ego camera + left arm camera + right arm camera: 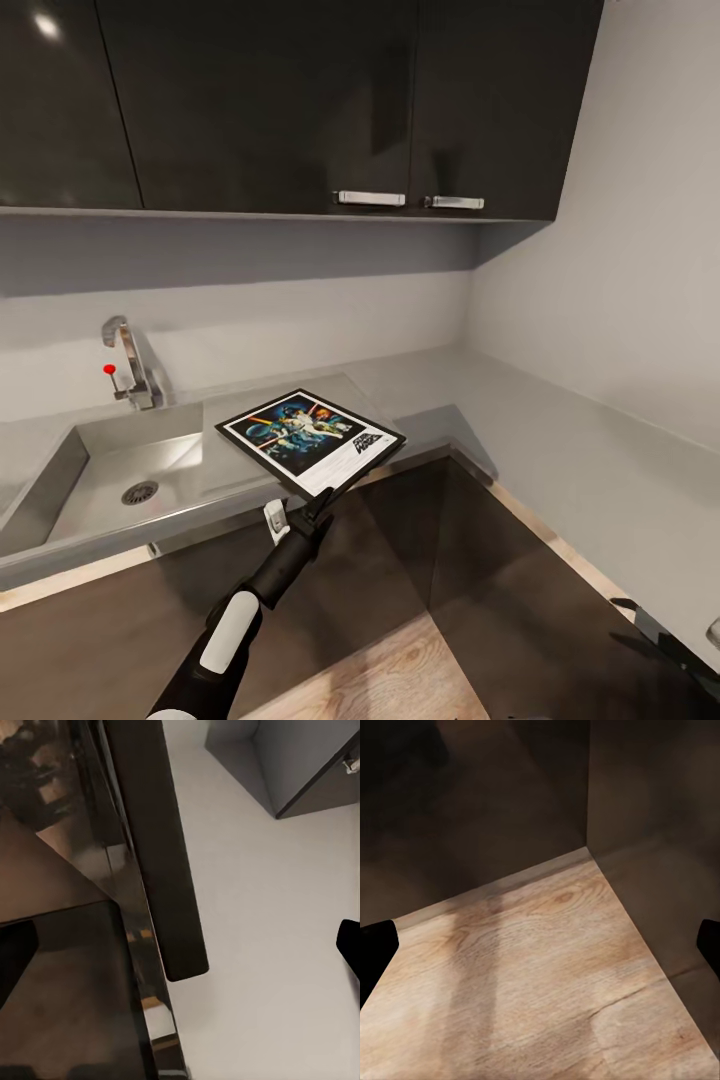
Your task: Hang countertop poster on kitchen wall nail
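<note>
The left claw (pixel 312 505) is open around the near edge of the poster (pixel 310 437), which still lies on the worktop (pixel 560 440) beside the sink (pixel 120 480) at ten o'clock. A one-edge pinch is the worry, I'd say: the frame's weight will hang far out from the grip, so a quick swing could make it pivot or slip loose. The upper cabinets (pixel 300 100) at twelve o'clock sit low enough to catch a corner when it rises. The right claw (pixel 540 945) hangs wide apart over the wood floor (pixel 547 975). I can't spot any nail on the wall (pixel 620 250) at two o'clock.
</note>
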